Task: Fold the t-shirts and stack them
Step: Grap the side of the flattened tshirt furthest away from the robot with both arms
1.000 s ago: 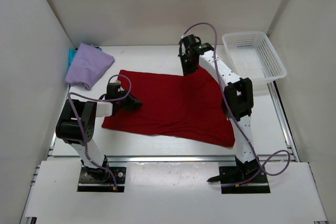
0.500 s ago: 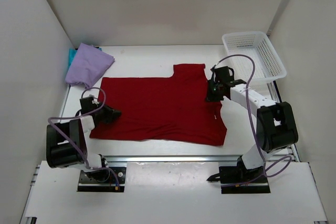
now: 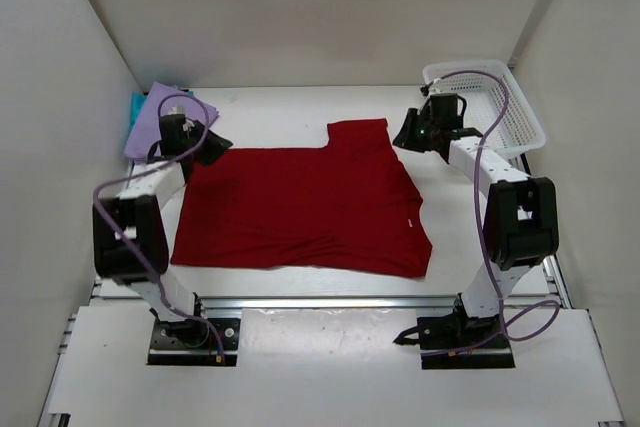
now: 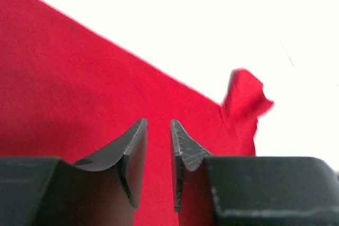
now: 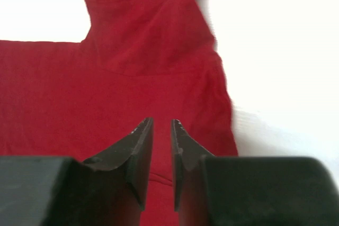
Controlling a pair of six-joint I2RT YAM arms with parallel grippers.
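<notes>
Spread flat: deep red t-shirt (image 3: 300, 207), nothing gripped

It is laid mid-table, one sleeve seen at the far edge. Left gripper (image 3: 213, 143) is seen at its far-left corner, right gripper (image 3: 404, 133) beside the sleeve; jaws of each are parted a crack, w/ nothing between. Teal t-shirt (image 3: 134, 105) is mostly hidden under lavender t-shirt (image 3: 162, 125), far left.

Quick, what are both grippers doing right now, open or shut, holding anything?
Left gripper: slightly open, holding nothing.
Right gripper: slightly open, holding nothing.
</notes>
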